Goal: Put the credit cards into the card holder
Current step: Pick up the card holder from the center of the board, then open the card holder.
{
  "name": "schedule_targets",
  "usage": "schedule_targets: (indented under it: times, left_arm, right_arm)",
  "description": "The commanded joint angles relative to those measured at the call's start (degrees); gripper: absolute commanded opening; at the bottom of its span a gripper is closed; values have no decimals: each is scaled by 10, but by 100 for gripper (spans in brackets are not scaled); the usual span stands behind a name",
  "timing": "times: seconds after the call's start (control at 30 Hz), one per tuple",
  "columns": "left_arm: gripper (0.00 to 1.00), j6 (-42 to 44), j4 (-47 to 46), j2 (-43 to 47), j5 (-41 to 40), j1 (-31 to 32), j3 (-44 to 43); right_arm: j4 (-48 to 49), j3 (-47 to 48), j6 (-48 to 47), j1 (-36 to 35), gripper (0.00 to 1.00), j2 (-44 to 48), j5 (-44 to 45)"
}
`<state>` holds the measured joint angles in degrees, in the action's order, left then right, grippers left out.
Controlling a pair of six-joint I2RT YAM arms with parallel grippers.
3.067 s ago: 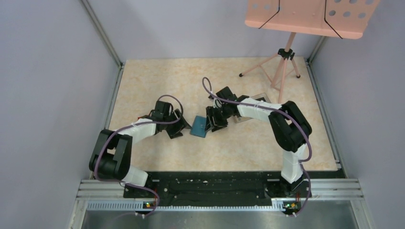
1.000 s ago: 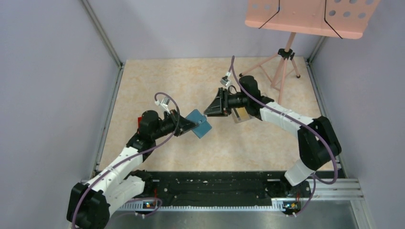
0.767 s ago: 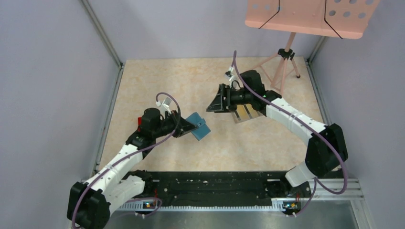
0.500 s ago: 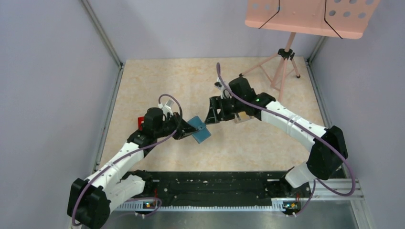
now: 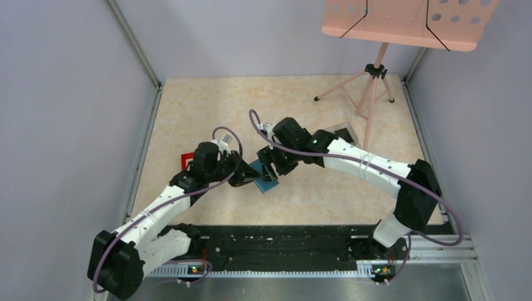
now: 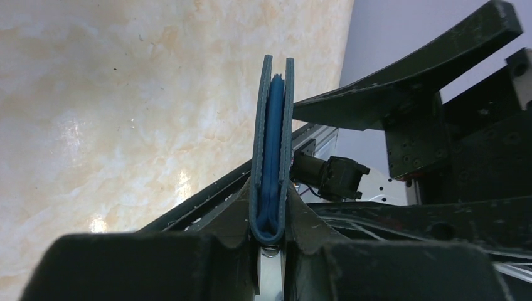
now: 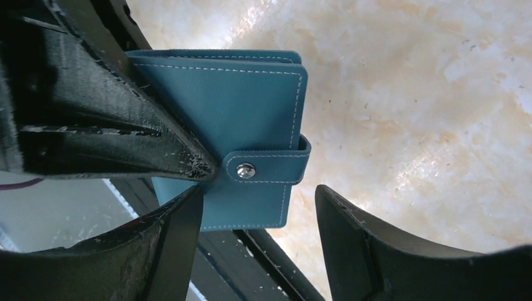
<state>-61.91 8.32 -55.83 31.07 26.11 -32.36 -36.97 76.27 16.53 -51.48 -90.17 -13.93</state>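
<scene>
Left pincer (image 6: pixel 270 241) pinches the closed card holder (image 6: pixel 271 144) by its spine above the table (image 7: pixel 408 94), presenting its snap strap (image 7: pixel 270 168) to the spread right pincer (image 7: pixel 258 193), apparently for unfastening.

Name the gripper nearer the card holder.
Left. The left gripper is clamped on the card holder; the right gripper has its jaws open around the strap edge.

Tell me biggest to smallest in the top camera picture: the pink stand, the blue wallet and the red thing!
1. pink stand: biggest by far, though it sits higher, nearer the camera.
2. blue wallet: partly hidden.
3. red thing: smallest, but partly hidden too, so less sure.
</scene>
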Motion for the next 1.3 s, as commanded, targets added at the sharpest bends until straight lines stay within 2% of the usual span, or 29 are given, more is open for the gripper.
schedule_targets:
  times: [0.0, 0.53, 1.0, 1.27]
  left_arm:
    - [0, -7, -21, -7, 13, 9, -29]
    - [0, -22, -52, -9, 37, 26, -20]
    - [0, -12, -25, -37, 44, 65, -18]
    - [0, -11, -26, -40, 53, 77, -18]
  right_arm:
    - [-3, 31, -17, -21, 63, -21, 52]
    - [-21, 39, -16, -25, 28, -43, 178]
    - [-11, 61, 2, -16, 25, -34, 194]
    - [-9, 47, 15, 25, 25, -20, 190]
